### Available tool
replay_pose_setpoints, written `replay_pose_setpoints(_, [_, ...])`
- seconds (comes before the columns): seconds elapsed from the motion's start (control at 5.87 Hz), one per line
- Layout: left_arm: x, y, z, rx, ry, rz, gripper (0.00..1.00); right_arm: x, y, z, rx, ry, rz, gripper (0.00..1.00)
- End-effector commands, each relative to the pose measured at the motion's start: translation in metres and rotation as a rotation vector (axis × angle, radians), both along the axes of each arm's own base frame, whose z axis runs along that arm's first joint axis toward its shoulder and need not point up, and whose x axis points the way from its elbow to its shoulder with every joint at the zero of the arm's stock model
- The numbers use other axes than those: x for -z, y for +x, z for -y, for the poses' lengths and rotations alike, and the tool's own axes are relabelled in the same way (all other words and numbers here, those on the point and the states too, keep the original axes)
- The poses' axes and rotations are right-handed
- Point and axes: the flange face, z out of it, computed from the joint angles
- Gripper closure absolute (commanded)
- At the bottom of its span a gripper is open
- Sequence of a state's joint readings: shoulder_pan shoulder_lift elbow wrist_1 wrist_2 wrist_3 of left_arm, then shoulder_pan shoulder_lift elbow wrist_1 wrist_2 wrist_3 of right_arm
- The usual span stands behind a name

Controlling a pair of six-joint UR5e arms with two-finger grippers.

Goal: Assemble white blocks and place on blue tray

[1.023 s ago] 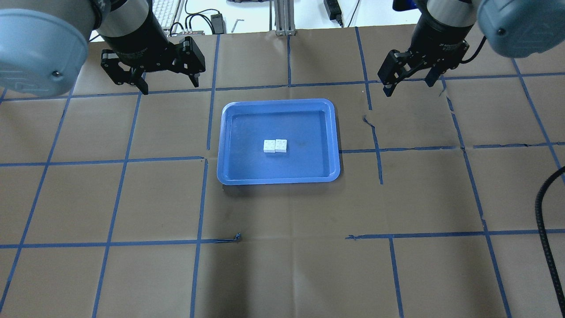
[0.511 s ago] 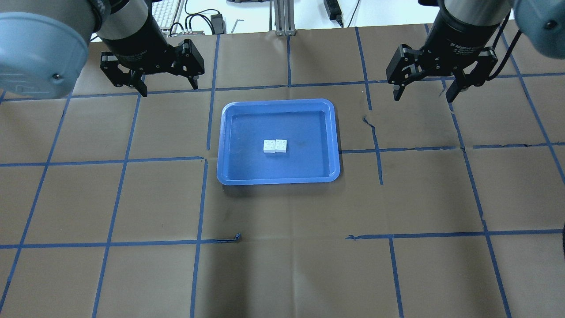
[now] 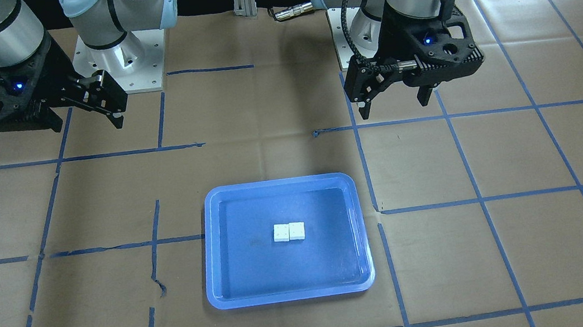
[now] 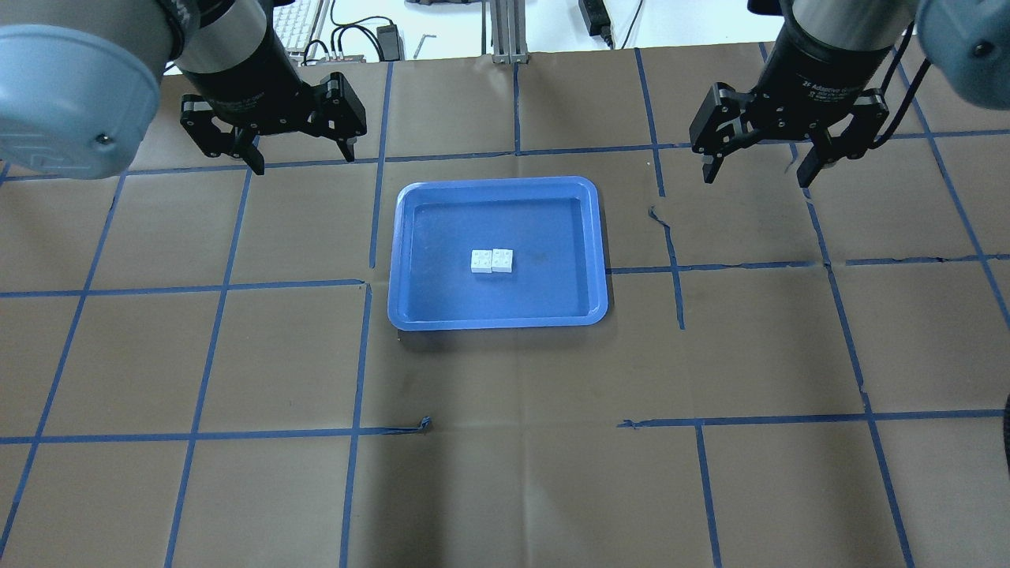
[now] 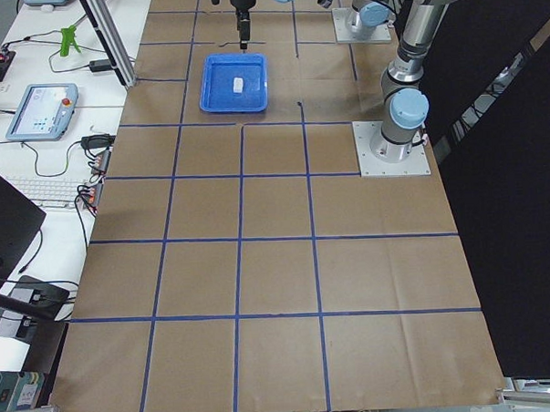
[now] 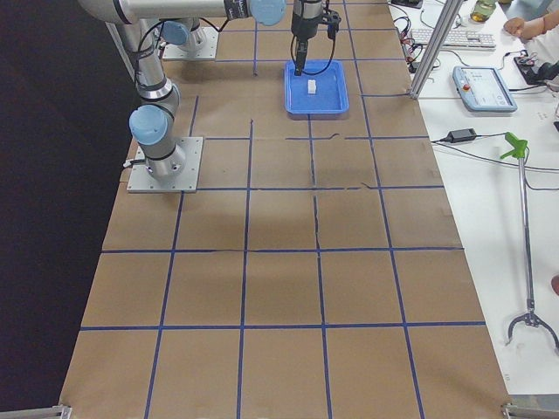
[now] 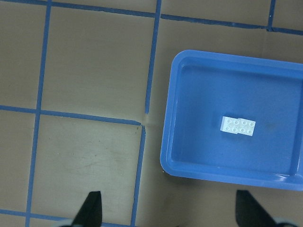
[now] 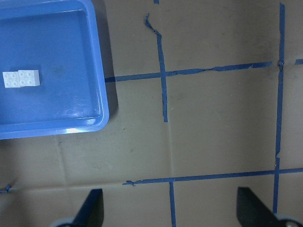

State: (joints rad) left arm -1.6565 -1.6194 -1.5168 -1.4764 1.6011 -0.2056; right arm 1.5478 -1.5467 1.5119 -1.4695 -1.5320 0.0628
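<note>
The two white blocks (image 4: 491,260) lie joined side by side, studs up, in the middle of the blue tray (image 4: 497,183). They also show in the front view (image 3: 289,232) on the tray (image 3: 277,184), in the left wrist view (image 7: 237,126) and in the right wrist view (image 8: 20,79). My left gripper (image 4: 304,158) is open and empty, raised behind the tray's left side (image 3: 393,108). My right gripper (image 4: 756,180) is open and empty, raised well to the tray's right (image 3: 89,122). Neither gripper touches anything.
Brown paper with a blue tape grid covers the table (image 4: 505,473). The two arm bases (image 3: 121,67) stand at the robot's edge. A keyboard (image 4: 293,24) and cables lie beyond the far edge. Tape (image 4: 659,217) is torn near the tray.
The right gripper has turned at the wrist and shifted a little to the right, staying open. The left gripper, the blocks and the tray have barely moved.
</note>
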Motion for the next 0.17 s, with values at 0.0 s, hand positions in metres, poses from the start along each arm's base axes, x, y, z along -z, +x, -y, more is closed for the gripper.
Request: replay_pose_setpoints(0.0, [-0.0014, -0.0009, -0.0037, 0.001, 0.001, 0.005, 0.01, 0.0014, -0.0002, -0.0002, 0.0, 0.004, -0.002, 0.0])
